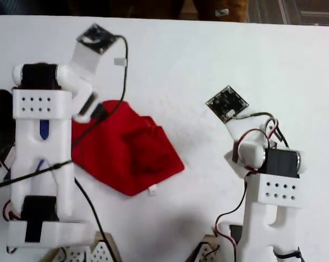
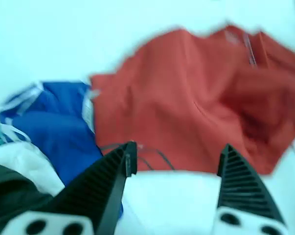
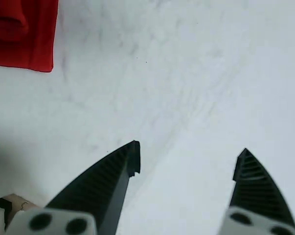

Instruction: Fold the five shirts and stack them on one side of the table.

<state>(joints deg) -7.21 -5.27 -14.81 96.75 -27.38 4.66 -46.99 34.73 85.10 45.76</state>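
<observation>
Red shirt: soft red fabric shirt (image 1: 126, 153) (image 2: 186, 107), crumpled w/ loose folds, lies on smooth white table (image 1: 208, 65) btwn the arms, nearer left one.
Pile: blue fabric shirt w/ white trim (image 2: 54, 127) touches red shirt's edge; white cloth (image 2: 20, 161) & dark cloth (image 2: 10, 196) beside it.
Left gripper (image 2: 179, 149): black ribbed pointed fingers, spread wide, nothing held; red shirt's hem just past tips.
Right gripper (image 3: 189, 149): same fingers, wide apart, empty, over bare table; red shirt corner (image 3: 22, 34) well off.
</observation>
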